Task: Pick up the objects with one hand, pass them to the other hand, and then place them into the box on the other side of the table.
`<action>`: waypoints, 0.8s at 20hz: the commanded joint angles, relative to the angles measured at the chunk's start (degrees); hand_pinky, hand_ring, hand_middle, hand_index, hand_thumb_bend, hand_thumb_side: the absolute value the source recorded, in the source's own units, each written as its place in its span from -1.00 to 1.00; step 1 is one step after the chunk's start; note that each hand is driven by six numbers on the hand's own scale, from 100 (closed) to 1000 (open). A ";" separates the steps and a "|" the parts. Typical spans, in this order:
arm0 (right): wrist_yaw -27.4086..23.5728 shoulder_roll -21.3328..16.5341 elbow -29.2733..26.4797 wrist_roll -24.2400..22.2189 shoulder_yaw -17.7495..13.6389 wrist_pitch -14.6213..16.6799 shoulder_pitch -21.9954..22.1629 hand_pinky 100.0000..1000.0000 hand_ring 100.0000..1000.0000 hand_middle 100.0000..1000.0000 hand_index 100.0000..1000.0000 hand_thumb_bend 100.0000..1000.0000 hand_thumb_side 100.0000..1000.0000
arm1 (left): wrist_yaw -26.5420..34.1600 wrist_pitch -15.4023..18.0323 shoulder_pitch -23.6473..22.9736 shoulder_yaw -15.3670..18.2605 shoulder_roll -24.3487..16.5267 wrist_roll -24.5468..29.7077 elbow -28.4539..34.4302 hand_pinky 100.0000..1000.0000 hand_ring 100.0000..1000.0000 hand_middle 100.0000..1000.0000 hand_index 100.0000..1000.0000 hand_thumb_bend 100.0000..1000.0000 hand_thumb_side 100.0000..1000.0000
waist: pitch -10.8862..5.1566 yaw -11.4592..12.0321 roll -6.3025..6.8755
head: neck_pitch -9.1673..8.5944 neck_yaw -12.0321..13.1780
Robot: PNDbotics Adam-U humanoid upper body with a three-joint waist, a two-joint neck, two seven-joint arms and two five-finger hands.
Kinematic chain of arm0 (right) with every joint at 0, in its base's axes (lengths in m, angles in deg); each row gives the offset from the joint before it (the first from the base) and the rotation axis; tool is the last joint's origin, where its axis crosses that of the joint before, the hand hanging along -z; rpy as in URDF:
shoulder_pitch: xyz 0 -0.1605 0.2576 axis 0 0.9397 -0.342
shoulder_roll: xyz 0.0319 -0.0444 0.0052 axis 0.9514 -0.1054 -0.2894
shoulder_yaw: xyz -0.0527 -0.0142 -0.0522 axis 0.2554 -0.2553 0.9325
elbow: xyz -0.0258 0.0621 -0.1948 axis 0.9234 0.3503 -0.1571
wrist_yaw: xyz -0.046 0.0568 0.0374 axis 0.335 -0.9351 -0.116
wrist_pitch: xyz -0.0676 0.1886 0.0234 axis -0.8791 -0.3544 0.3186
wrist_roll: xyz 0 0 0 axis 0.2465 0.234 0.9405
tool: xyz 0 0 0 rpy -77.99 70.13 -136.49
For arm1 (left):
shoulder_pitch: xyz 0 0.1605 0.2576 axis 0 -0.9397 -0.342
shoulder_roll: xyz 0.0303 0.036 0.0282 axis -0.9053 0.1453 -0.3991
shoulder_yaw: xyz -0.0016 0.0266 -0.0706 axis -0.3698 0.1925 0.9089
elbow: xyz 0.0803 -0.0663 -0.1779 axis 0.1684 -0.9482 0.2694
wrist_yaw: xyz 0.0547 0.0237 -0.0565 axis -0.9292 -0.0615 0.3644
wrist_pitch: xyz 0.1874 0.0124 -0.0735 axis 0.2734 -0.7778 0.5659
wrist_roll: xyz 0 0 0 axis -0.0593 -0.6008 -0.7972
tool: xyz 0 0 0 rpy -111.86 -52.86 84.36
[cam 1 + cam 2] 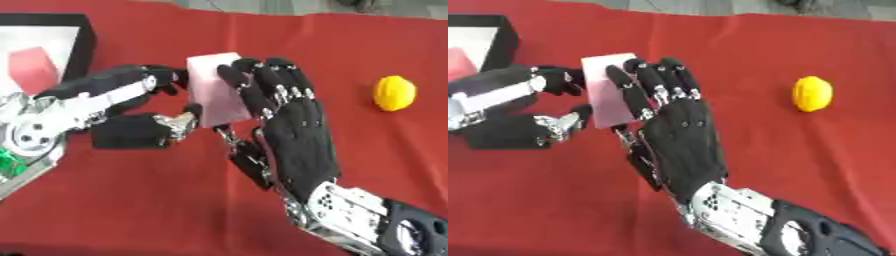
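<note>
Pink block (216, 87) between both hands, mid-handover above the red counter (175, 200).

It stands upright; the right hand (297, 135) curls its fingers over its right face, the left hand (131, 107) is open at its left edge. The box (83, 37) lies beyond the left hand; a yellow object (394, 93) sits well off the right hand's far side.
</note>
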 commanded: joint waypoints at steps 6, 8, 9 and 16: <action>0.35 -0.72 -0.55 -3.27 -1.02 -2.65 -0.39 0.51 0.20 -0.21 0.12 -0.73 -1.00 | 2.20 8.52 -1.00 0.89 -1.83 6.96 1.43 0.93 0.84 0.77 0.96 -1.00 0.83 | -0.90 0.02 0.17 | -0.48 0.25; 0.37 -0.71 -0.55 -4.01 -1.11 -3.51 -0.37 0.50 0.20 -0.21 0.12 -0.73 -1.00 | 2.53 10.26 -1.39 1.21 -2.10 8.57 1.43 0.95 0.85 0.78 0.97 -1.00 0.87 | -0.86 0.01 0.15 | -0.50 0.22; 0.35 -0.68 -0.55 -4.20 -1.14 -3.79 -0.42 0.50 0.20 -0.21 0.12 -0.73 -1.00 | 2.56 10.82 -1.55 1.34 -2.22 9.36 1.43 0.95 0.85 0.78 0.97 -1.00 0.90 | -0.84 0.00 0.13 | -0.51 0.17; 0.34 -0.23 -0.55 -3.98 -0.79 -3.11 -1.06 0.46 0.18 -0.22 0.11 -0.74 -1.00 | 0.89 9.46 -1.15 1.14 -1.53 11.61 1.43 0.95 0.84 0.77 0.97 -0.99 1.00 | -0.64 0.01 0.05 | -0.43 0.19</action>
